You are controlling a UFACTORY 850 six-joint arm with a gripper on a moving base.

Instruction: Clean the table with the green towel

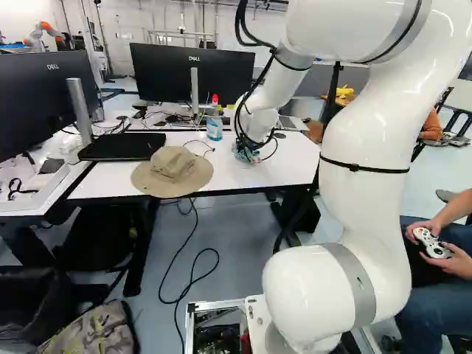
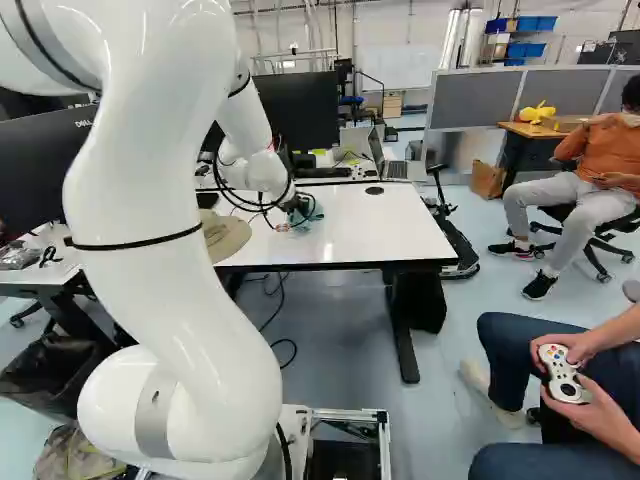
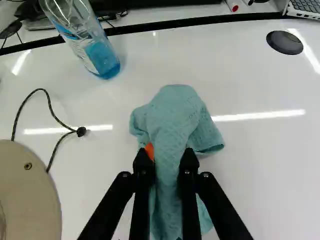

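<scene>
I have my jaws clamped on the green towel [image 3: 172,122], one on each side of a gathered fold, with a bit of orange pad [image 3: 149,150] showing against the cloth. My gripper [image 2: 297,208] is low over the white table [image 3: 255,175], and the towel bunches between my fingers and spreads onto the tabletop just ahead of them. Beyond the towel, toward the table's far edge, a clear bottle [image 3: 90,42] stands upright with blue liquid in its lower part; the left base view shows me its red top [image 1: 214,99]. On the same side of me as the bottle, but nearer, lies a tan brimmed hat [image 1: 173,171], apart from the towel, its dark cord [image 3: 55,117] looping over the white surface. On the other side, a round black cap [image 3: 285,43] sits in the tabletop. A black bin [image 1: 29,291] stands on the floor at the left of the left base view, its mouth open, but I can't tell what is inside. Near it is a camouflage-patterned bag [image 1: 92,330], contents hidden from me. At the foot of that view, an open metal frame [image 1: 218,304] holds dark parts and something red. Farther off, the right base view shows blue bins [image 2: 530,23] on a shelf and a brown cardboard box [image 2: 487,180] on the floor; I can't see into either.
</scene>
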